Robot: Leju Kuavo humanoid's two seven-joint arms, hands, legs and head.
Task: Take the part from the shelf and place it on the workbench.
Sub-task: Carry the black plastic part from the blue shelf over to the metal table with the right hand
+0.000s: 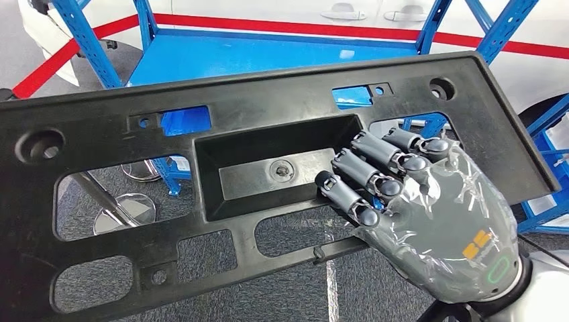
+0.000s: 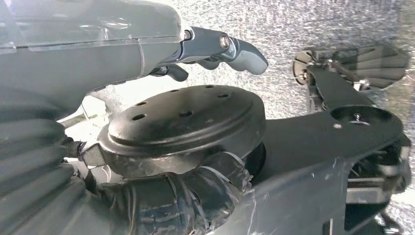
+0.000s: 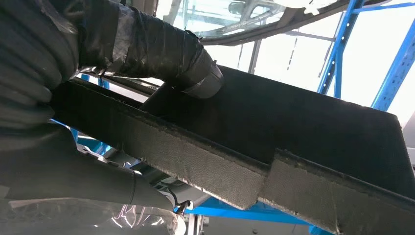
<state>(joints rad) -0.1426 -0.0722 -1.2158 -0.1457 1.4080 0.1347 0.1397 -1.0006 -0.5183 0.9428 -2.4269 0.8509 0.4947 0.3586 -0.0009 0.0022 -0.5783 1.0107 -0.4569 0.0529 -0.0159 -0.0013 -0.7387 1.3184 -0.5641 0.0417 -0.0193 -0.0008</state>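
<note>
A large black plastic part, a flat panel with several cut-outs and a recessed tray in its middle, stretches across the head view, lifted clear of the blue shelf behind it. My right hand grips it at the right: the fingers hook over the tray's rim from above. In the right wrist view the thumb presses against the part's underside. My left hand hangs low over grey floor, fingers apart, holding nothing.
The blue shelf's board is bare behind the part, with blue uprights on both sides. Another blue rack stands at the right. Chrome round bases sit on the grey floor below the part. A white car stands behind, with a red barrier belt in front of it.
</note>
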